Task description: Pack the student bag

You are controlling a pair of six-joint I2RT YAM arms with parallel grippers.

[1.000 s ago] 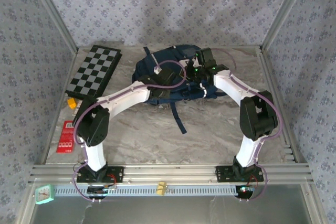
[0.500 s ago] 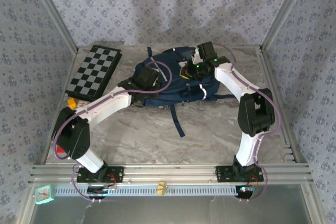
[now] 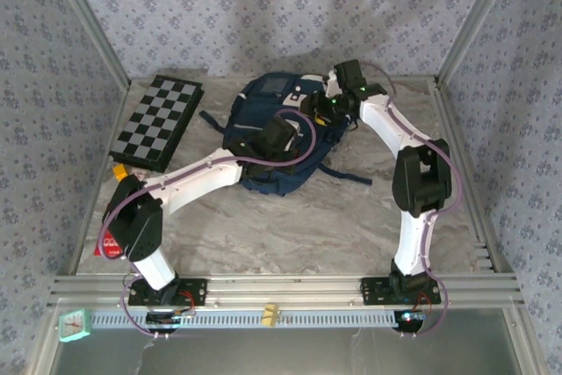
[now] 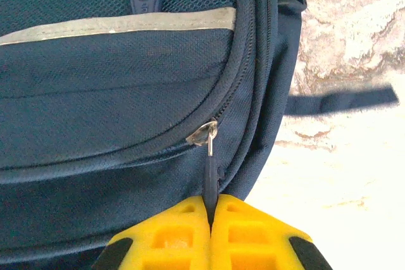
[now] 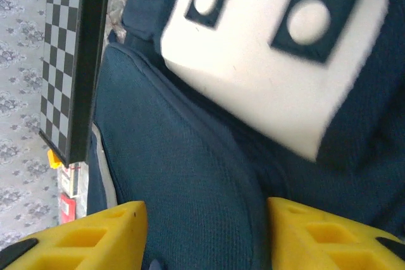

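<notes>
The navy student bag (image 3: 263,116) lies at the back middle of the table, its white patch (image 5: 266,49) and white stripe (image 4: 120,24) showing. My left gripper (image 4: 209,210) is shut on the dark zipper pull (image 4: 209,178) of a front pocket; the metal slider (image 4: 202,134) sits just above the yellow fingertips. In the top view that gripper (image 3: 274,140) rests on the bag's near side. My right gripper (image 5: 205,235) is open over the bag's top end, navy fabric between its spread fingers (image 5: 95,235), at the bag's right corner (image 3: 327,104).
A folded black-and-white chessboard (image 3: 158,120) lies at the back left. An orange item (image 3: 118,171) and a red card (image 3: 109,239) sit along the left edge. A dark strap (image 3: 347,173) trails right of the bag. Bare marble lies in front.
The bag has been turned roughly in place, its straps swinging from the front to the sides. The left gripper moved right along the bag; the right gripper shifted slightly back.
</notes>
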